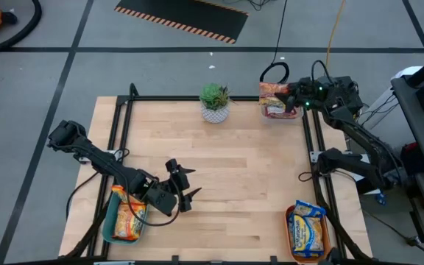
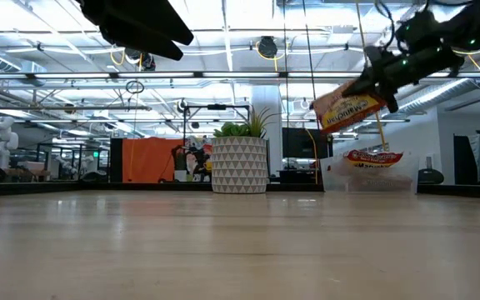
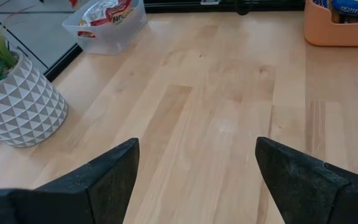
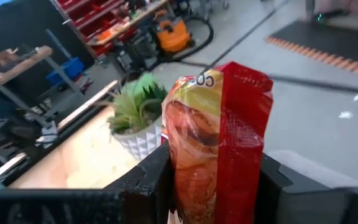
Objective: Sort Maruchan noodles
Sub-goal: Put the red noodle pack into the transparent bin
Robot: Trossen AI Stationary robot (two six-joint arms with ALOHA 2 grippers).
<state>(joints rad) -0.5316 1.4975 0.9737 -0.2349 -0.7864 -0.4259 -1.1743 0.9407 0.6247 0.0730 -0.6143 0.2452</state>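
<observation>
The wooden worktop point(image 1: 234, 184) carries a potted plant point(image 1: 215, 102) at 12 o'clock. A clear tub point(image 1: 280, 110) at 1 o'clock holds a red packet. At 5 o'clock an orange tray point(image 1: 294, 237) holds yellow-and-blue noodles point(image 1: 308, 227); at 8 o'clock a teal tray point(image 1: 110, 228) holds orange noodles point(image 1: 129, 218). The right end effector point(image 1: 288, 94) grips a dark red noodle packet point(image 4: 219, 149) above the tub. The left end effector point(image 1: 185, 188), spread wide, hangs empty just left of the worktop's centre.

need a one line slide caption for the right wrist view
Right gripper holds a red-edged Maruchan noodle packet upright, potted plant behind it at the table edge.
</observation>
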